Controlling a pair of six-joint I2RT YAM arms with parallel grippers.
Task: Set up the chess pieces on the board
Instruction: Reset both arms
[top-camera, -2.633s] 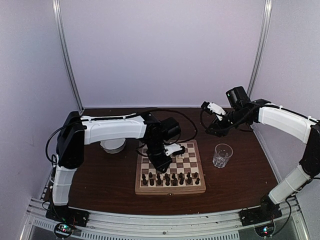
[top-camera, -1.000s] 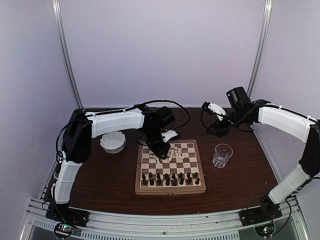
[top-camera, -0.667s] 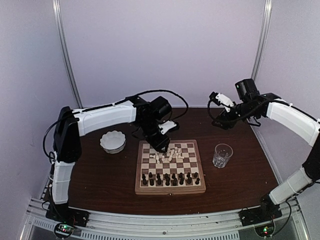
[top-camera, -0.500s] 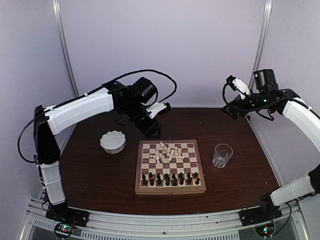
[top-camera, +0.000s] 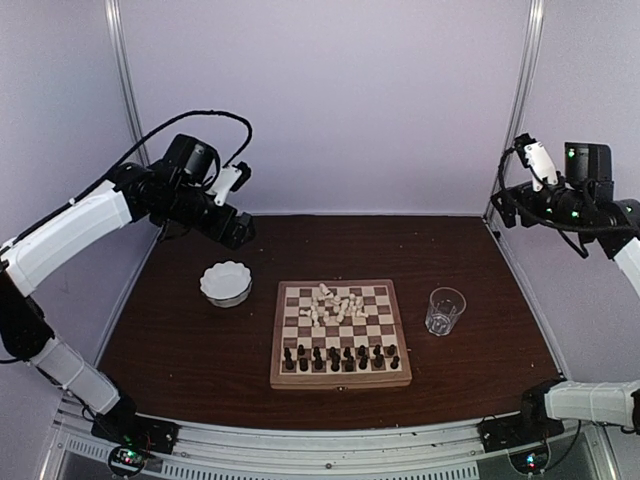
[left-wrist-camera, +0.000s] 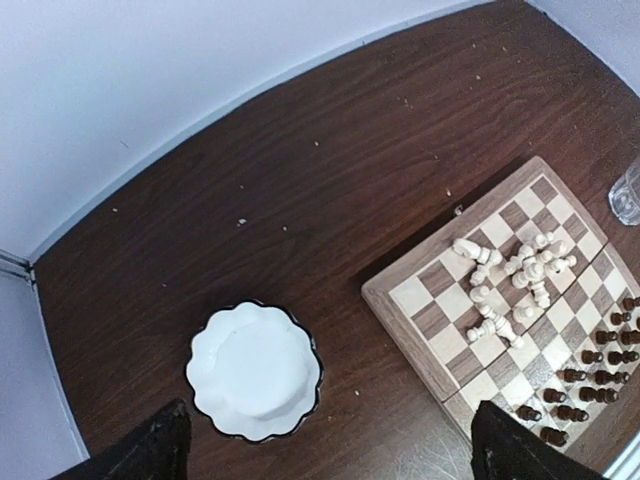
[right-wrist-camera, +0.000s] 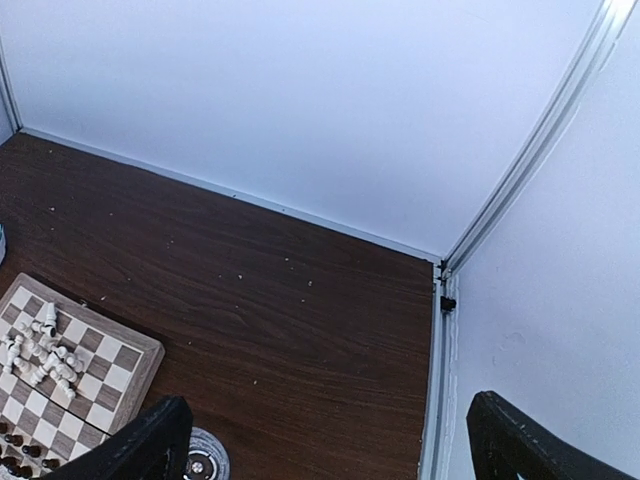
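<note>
Two rows of dark chess pieces (top-camera: 340, 357) stand upright along the 6 o'clock edge of the board (top-camera: 340, 381), which lies near the middle of the table (top-camera: 200, 350). The cream chess pieces (top-camera: 335, 304) are a loose heap, many on their sides, on the squares toward the board's 12 o'clock edge.

The left gripper (top-camera: 238, 232) hangs in the air well apart from the board, at about 10 o'clock from it and beyond the white bowl (top-camera: 226, 283). In its wrist view its fingers (left-wrist-camera: 160, 450) sit in the two lower corners, spread wide with nothing between them. The cream heap shows at about 2 o'clock from them.

The right gripper (top-camera: 508, 200) hangs at roughly 2 o'clock from the board, close to the right wall post (top-camera: 520, 90). Its jaws are likewise wide apart and empty. From its own camera only a corner of the board shows, at 8 o'clock.

A clear glass (top-camera: 445, 310) stands just beside the board at 3 o'clock.
</note>
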